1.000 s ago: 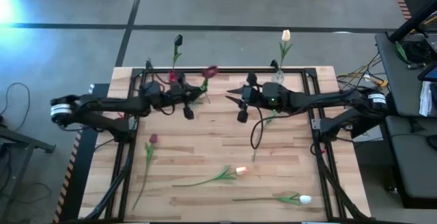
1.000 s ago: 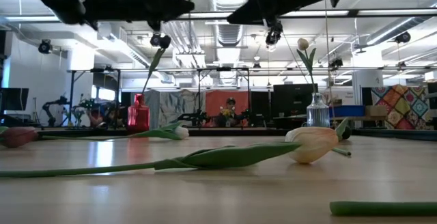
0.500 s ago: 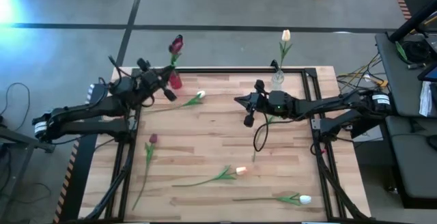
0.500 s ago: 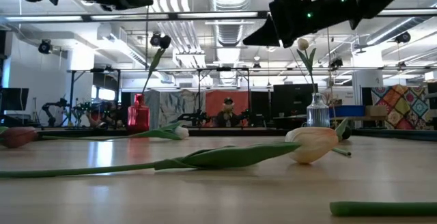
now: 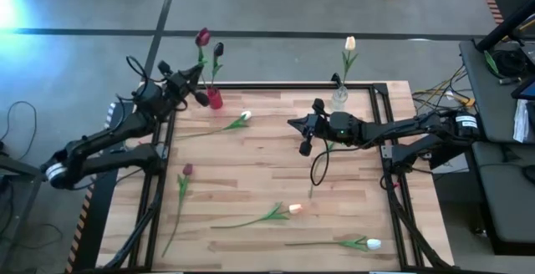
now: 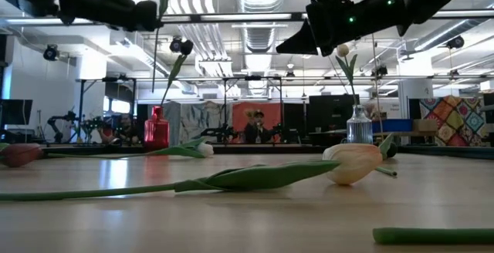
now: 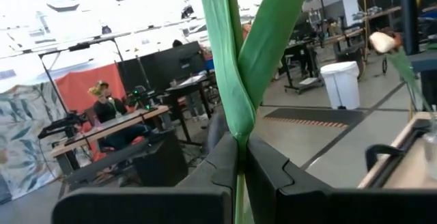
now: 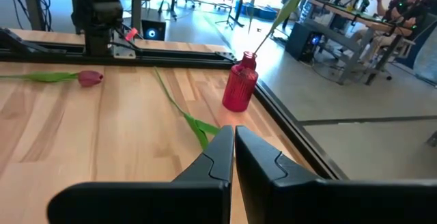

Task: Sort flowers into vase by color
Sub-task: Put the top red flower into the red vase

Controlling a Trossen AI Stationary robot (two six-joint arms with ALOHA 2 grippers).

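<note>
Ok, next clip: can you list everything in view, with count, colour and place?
Slatted wooden table: one, light wood, black frame.
Ribbed red vase: one, far left edge, holding one dark tulip.
Clear glass vase: one, far right edge, holding one cream tulip.
Loose tulips: five lying flat; white tulip near the red vase, maroon tulip on the left, peach tulip centre front, second white tulip at the front edge, one more partly hidden under the right arm.
Held maroon tulip: one, above the red vase.
Left gripper: shut on that tulip's stem.
Right gripper: shut, empty, over mid-table.
</note>
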